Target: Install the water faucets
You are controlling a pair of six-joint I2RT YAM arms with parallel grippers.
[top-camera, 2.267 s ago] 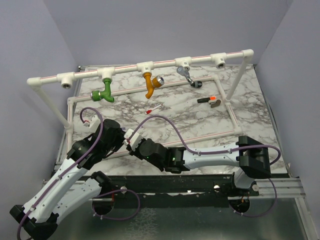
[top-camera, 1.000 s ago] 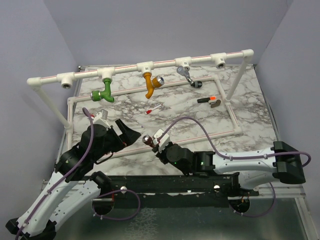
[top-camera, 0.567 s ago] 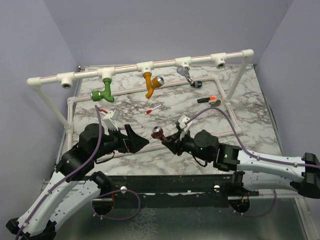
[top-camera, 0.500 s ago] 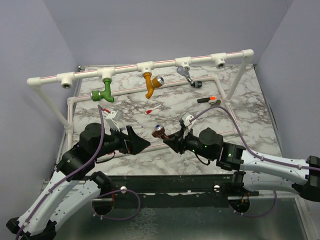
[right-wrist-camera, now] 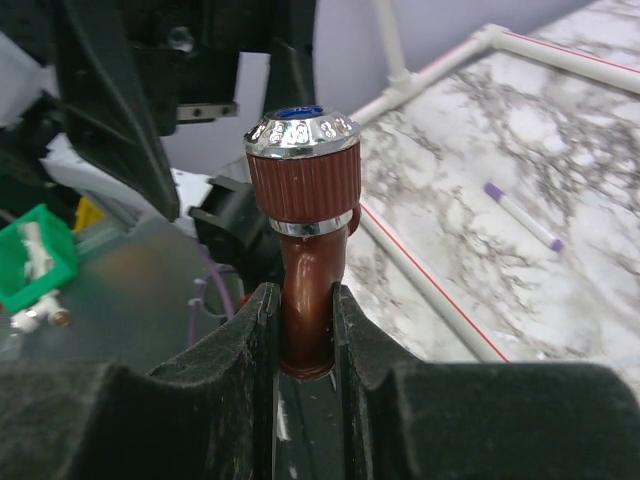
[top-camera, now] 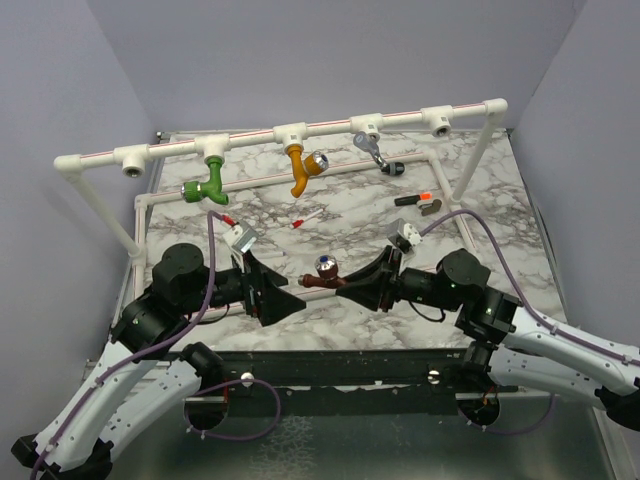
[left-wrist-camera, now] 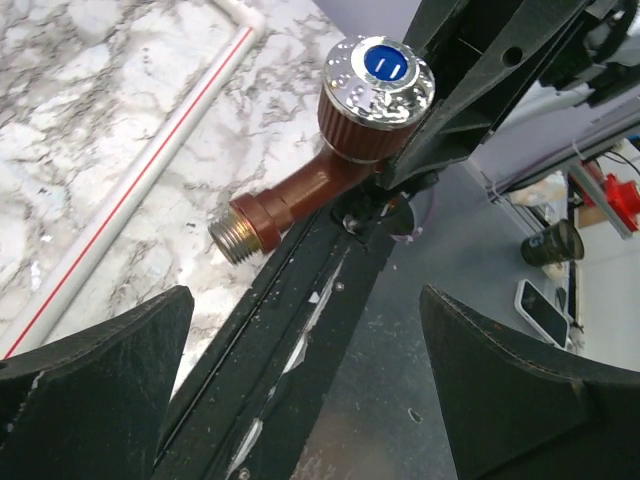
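My right gripper [top-camera: 352, 284] is shut on the spout of the dark brown faucet [top-camera: 322, 274], holding it above the table's near edge. Its chrome knob [right-wrist-camera: 301, 131] points up and its threaded end [left-wrist-camera: 236, 228] points toward the left arm. In the right wrist view the brown faucet [right-wrist-camera: 305, 250] is pinched between both pads. My left gripper [top-camera: 284, 290] stands wide open, facing the faucet from the left, a short gap away, nothing between its fingers [left-wrist-camera: 92, 390]. Green [top-camera: 211, 186], orange [top-camera: 302, 171] and silver-grey [top-camera: 371, 148] faucets hang from the white pipe [top-camera: 250, 137].
Bare tee sockets sit at the pipe's left [top-camera: 131, 162] and right [top-camera: 437, 122]. A black-and-orange piece [top-camera: 412, 199], a dark piece [top-camera: 392, 168] and a small white stick [top-camera: 307, 217] lie on the marble. The pipe frame's low rail [top-camera: 440, 205] borders the table.
The right gripper has carried the brown faucet rightward and turned it toward the left arm. The left gripper has swung round to face it, opening wide.
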